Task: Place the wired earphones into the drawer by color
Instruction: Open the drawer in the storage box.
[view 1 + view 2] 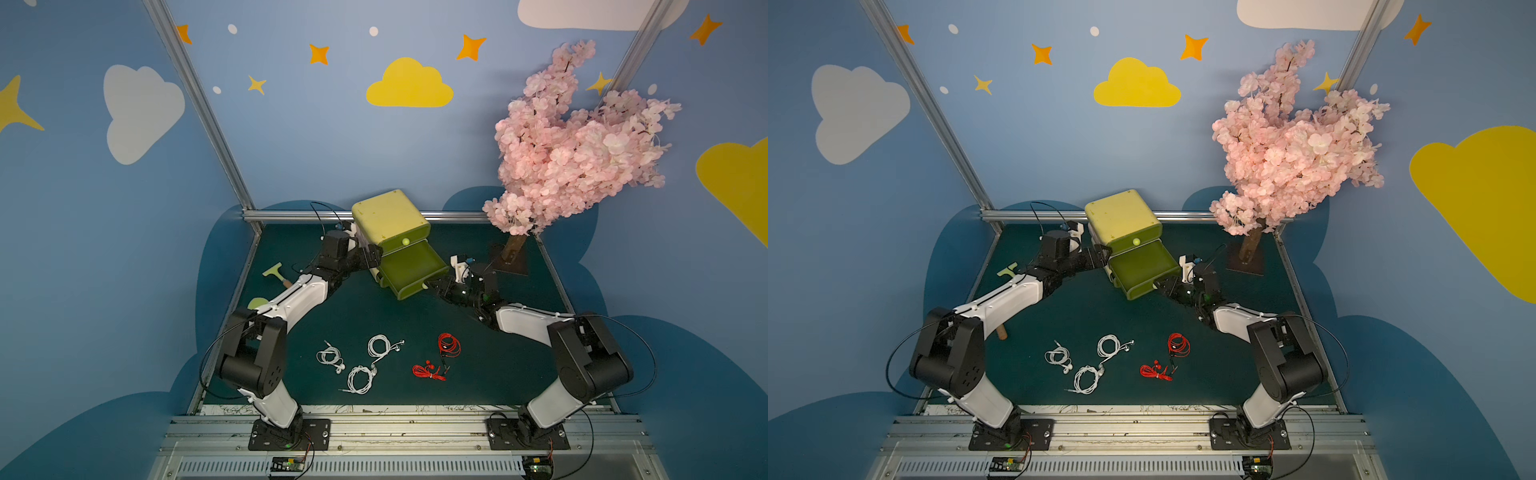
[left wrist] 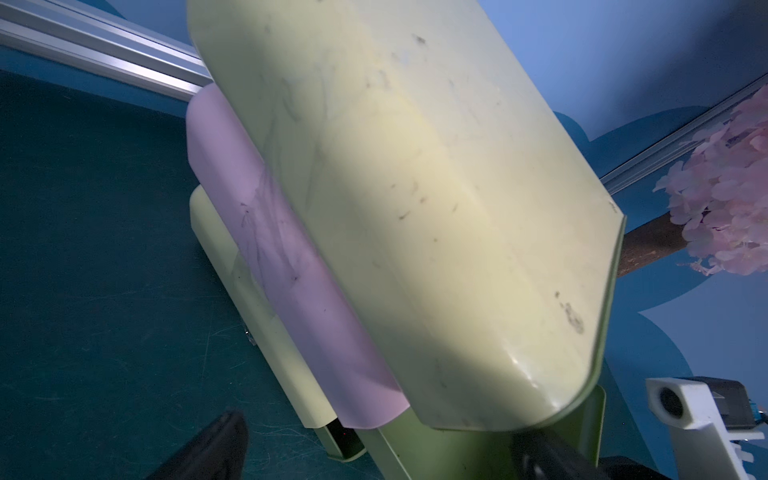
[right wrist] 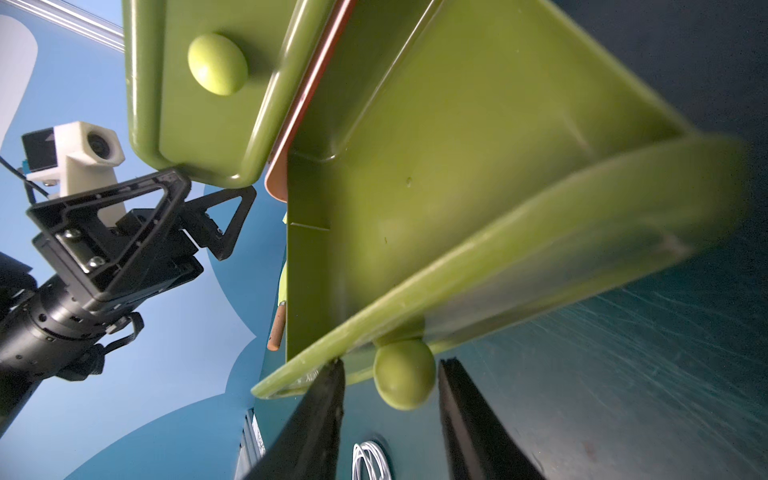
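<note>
The right gripper (image 3: 392,361) is seen at the front of the pulled-out drawer (image 1: 409,293). Its jaws are parted, and the drawer's round knob (image 3: 405,374) is framed between the two black fingers (image 3: 324,399) with a slim gap showing on either side, so nothing is clamped. Across the way, the left gripper (image 1: 374,253) is spread wide at the left side of the green cabinet (image 1: 388,216); whether its tips actually touch the shell cannot be told. The cabinet is set at the back of the dark green mat (image 1: 498,374), turned slightly, with the open drawer jutting toward the right arm. And the earphones are found out on the mat, well apart from the drawer, between the two arm bases. Three white coils (image 1: 359,379) are grouped on the left, and two red coils (image 1: 449,345) are laid just beside them on the right. A pink blossom tree (image 1: 573,137) is stood at the back right corner.
</note>
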